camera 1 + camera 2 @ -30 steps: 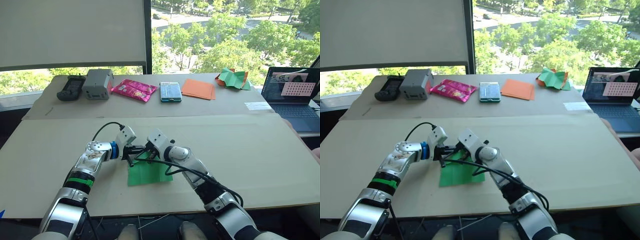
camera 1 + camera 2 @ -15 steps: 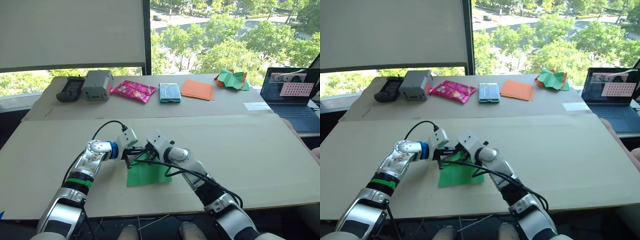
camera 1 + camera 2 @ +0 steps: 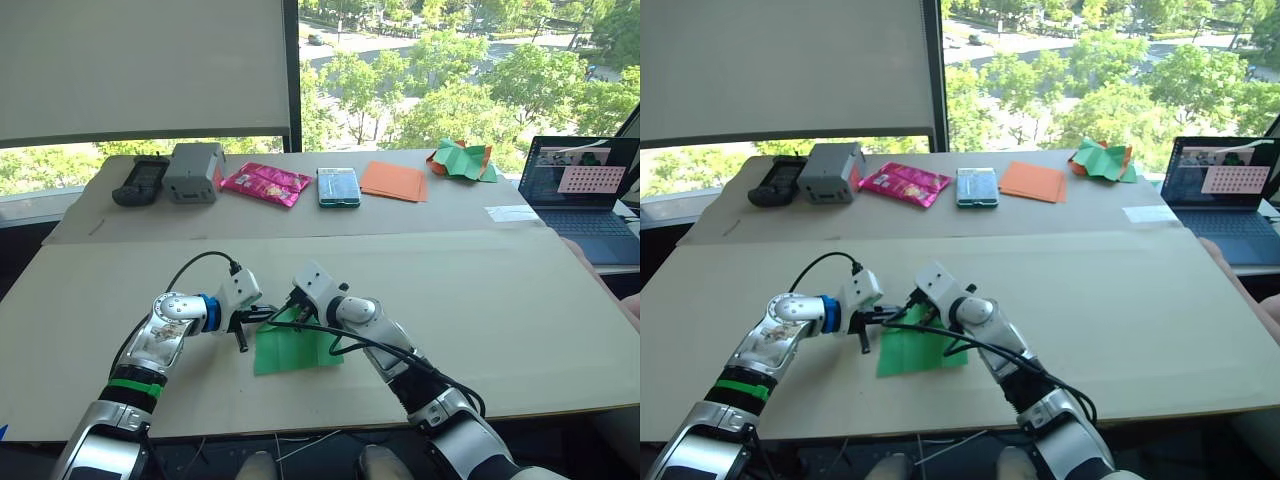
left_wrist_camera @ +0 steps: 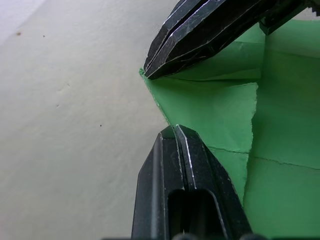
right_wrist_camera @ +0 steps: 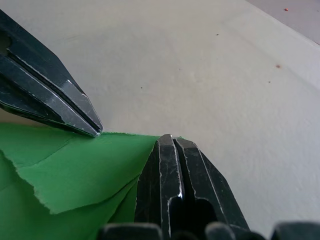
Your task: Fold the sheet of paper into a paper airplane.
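The sheet of paper (image 3: pixel 300 348) is bright green and lies flat on the near table in front of me, with one flap folded over along a crease (image 4: pixel 220 110). My right gripper (image 3: pixel 291 306) is shut on its far left corner (image 5: pixel 167 139). My left gripper (image 3: pixel 260 316) is shut too. Its tip (image 4: pixel 174 129) rests on the sheet's left edge, a short way from the right gripper's tip (image 4: pixel 148 73). The two grippers point towards each other over that corner. No paper airplane shape shows.
On the far table stand a black device (image 3: pixel 141 180), a grey box (image 3: pixel 193 170), a pink packet (image 3: pixel 266 182), a teal box (image 3: pixel 338 186), flat orange sheets (image 3: pixel 394 180) and a crumpled green-and-orange heap (image 3: pixel 462 160). A laptop (image 3: pixel 588 200) sits at the right.
My left gripper has drawn back to the left and lower, sliding away from the right gripper along the sheet's edge. The right gripper and the sheet have stayed put.
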`<state>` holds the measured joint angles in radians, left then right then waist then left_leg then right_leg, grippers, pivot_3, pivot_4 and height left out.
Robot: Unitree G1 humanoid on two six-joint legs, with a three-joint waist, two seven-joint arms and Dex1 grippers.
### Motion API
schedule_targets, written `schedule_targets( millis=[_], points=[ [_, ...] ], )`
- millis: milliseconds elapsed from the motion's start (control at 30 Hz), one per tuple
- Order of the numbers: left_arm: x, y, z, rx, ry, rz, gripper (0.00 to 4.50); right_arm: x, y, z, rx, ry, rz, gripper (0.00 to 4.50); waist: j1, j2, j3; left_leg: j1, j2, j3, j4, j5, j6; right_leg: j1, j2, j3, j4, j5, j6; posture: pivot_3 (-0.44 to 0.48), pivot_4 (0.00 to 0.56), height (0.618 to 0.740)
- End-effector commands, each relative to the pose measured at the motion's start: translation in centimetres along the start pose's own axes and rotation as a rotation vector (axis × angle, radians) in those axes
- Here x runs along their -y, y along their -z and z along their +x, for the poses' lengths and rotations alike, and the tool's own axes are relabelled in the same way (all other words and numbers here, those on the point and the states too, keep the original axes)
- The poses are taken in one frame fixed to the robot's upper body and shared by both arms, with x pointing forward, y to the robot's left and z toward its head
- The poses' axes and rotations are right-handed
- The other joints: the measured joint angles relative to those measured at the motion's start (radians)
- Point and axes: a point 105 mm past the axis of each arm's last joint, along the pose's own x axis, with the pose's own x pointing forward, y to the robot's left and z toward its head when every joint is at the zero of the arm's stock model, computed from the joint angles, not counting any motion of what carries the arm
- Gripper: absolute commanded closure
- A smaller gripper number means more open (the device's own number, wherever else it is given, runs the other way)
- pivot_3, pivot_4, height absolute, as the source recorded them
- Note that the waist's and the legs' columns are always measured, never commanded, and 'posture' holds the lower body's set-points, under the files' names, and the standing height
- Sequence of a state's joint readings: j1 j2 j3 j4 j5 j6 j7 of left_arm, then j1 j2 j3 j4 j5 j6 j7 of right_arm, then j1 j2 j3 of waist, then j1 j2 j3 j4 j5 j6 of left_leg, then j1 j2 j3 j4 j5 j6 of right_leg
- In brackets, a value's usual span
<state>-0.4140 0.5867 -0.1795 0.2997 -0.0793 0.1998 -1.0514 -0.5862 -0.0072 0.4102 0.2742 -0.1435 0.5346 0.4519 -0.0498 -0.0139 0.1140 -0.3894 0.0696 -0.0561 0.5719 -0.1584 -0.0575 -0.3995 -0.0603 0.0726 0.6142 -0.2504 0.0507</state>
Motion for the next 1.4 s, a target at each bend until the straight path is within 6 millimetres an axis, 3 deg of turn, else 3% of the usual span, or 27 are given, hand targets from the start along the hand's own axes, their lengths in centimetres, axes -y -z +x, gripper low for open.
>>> schedule_targets(
  millis=[33, 600, 800, 967, 1200, 1400],
  points=[
    [1.7, 3.8, -0.4, -0.128, 0.045, -0.083, 4.46, -0.9, 1.7, 0.3, -0.072, -0.034, 0.02, 4.5, 0.0, 0.0, 0.0, 0.0, 0.0, 0.0, 0.0, 0.0, 0.0, 0.0, 0.0, 0.0, 0.0, 0.0, 0.0, 0.0, 0.15, 0.706],
    [4.5, 6.6, -3.7, -0.176, 0.023, -0.196, 4.46, -1.4, 1.8, 0.3, -0.073, -0.048, 0.024, 4.5, -0.022, 0.004, -0.001, 0.001, 0.001, 0.0, -0.002, -0.002, -0.001, 0.0, -0.001, 0.0, -0.001, -0.001, -0.001, 0.0, 0.15, 0.706],
    [4.7, 6.8, -5.1, -0.187, -0.008, -0.211, 4.46, -1.6, 1.7, 0.4, -0.07, -0.054, 0.024, 4.5, -0.022, 0.006, 0.001, 0.002, 0.001, 0.0, -0.002, -0.003, -0.001, -0.001, -0.001, 0.0, -0.001, -0.001, -0.002, 0.0, 0.15, 0.706],
    [2.9, 4.1, -6.0, -0.103, -0.06, -0.195, 4.46, -1.7, 1.6, 0.4, -0.067, -0.059, 0.021, 4.5, -0.023, 0.006, 0.001, 0.002, 0.001, 0.0, -0.002, -0.003, -0.002, -0.003, -0.001, 0.0, -0.001, -0.001, -0.002, 0.0, 0.15, 0.706],
    [0.4, -2.9, -8.2, 0.159, -0.09, -0.215, 4.46, -1.4, 1.6, 0.2, -0.061, -0.053, 0.015, 4.5, -0.019, -0.002, 0.007, 0.0, 0.001, 0.0, -0.003, -0.003, -0.002, -0.006, -0.001, -0.001, -0.001, -0.001, -0.002, 0.0, 0.15, 0.706],
    [0.4, -4.7, -6.8, 0.224, -0.055, -0.193, 4.46, -1.1, 1.4, 0.0, -0.056, -0.05, 0.008, 4.5, -0.018, -0.002, 0.007, -0.001, 0.001, 0.001, -0.003, -0.003, -0.002, -0.005, -0.001, -0.001, -0.003, -0.001, -0.002, 0.0, 0.15, 0.706]
  ],
)
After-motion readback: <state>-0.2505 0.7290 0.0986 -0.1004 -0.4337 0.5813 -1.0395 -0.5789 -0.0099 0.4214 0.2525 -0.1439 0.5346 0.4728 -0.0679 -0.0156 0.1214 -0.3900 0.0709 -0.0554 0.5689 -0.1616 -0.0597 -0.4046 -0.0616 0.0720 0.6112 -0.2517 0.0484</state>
